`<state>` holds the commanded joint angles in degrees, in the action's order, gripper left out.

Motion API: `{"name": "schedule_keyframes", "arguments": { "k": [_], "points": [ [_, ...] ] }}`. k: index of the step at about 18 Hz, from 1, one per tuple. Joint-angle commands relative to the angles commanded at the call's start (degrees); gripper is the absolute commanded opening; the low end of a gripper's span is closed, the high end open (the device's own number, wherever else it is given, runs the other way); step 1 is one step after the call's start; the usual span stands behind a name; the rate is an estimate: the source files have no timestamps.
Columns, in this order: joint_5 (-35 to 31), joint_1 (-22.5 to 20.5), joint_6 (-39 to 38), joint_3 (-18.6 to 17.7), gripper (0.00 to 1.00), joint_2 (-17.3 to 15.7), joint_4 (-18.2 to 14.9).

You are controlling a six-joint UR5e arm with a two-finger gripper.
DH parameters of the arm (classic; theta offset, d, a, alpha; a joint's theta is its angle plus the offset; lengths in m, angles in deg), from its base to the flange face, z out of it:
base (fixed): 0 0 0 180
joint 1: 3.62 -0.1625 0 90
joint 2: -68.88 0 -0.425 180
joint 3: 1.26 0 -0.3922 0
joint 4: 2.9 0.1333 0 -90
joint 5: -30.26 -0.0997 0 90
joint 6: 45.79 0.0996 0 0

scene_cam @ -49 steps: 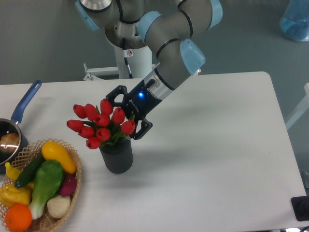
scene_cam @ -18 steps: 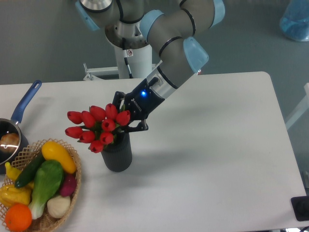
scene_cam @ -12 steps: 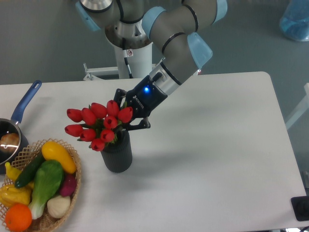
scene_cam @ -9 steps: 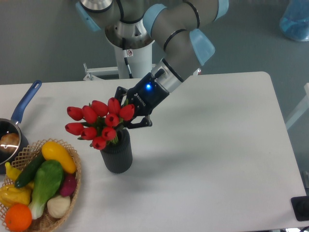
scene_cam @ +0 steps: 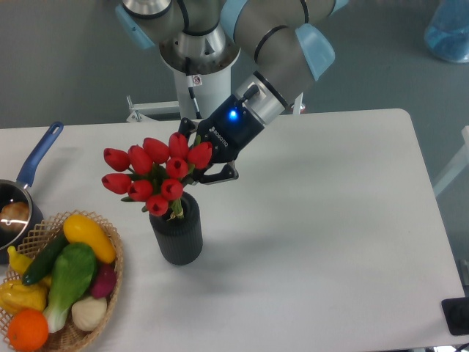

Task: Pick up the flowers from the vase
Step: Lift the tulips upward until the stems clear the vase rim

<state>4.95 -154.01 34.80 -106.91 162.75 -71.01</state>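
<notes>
The flowers (scene_cam: 155,176), a bunch of red tulip buds with green leaves, hang tilted to the left above the vase (scene_cam: 176,231), with their stem end still at its mouth. The vase is dark grey, ribbed and upright on the white table. My gripper (scene_cam: 203,163) comes in from the upper right and is shut on the flowers just behind the buds. Its far finger is hidden by the blooms.
A wicker basket (scene_cam: 110,273) of colourful vegetables and fruit sits at the front left, close to the vase. A blue-handled saucepan (scene_cam: 20,195) stands at the left edge. The arm's base (scene_cam: 198,81) rises behind the table.
The gripper closed on the flowers and has lifted them up and slightly right, so the bunch now rides higher above the vase. The vase has stayed put.
</notes>
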Motion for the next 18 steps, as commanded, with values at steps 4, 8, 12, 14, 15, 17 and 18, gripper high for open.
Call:
{"name": "schedule_keyframes", "arguments": {
  "k": [4, 8, 12, 14, 15, 17, 18],
  "points": [
    [1.05, -0.09, -0.35, -0.09, 0.26, -1.23, -0.17],
    [2.02, -0.53, -2.28, -0.18, 0.25, -2.98, -0.18],
    [4.13, -1.32, -2.99, -0.09, 0.25, -4.22, -0.18],
    [4.40, -1.23, -3.69, -0.09, 0.25, -4.31, -0.09],
    [4.48, -1.23, -4.22, -0.09, 0.25, -4.31, -0.09],
    [4.57, -1.32, -4.57, 0.00, 0.25, -4.48, -0.09],
    [5.01, -1.32, -4.57, 0.00, 0.25, -4.66, -0.09]
  ]
}}
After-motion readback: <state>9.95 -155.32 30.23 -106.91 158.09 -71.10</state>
